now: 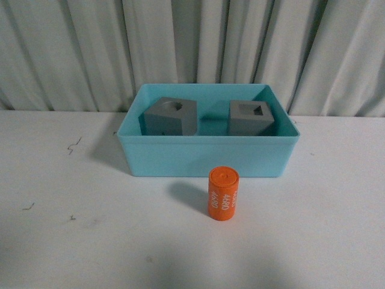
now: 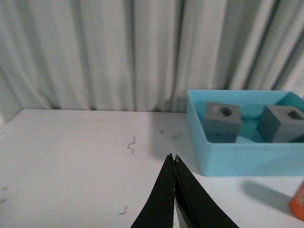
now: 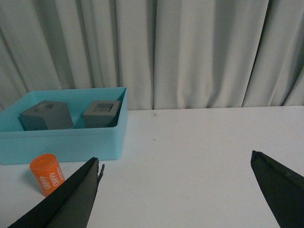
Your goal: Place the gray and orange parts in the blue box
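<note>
Grips nothing with pinched-together left hand [image 2: 173,157] or wide-spread right hand [image 3: 175,157]. Shows orange cylinder [image 1: 223,194] lower centre, outside turquoise plastic box [image 1: 174,158].

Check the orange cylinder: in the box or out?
Out. The orange cylinder stands upright on the table in front of the blue box. Inside are only the round-hole cube and the square-hole cube.
</note>
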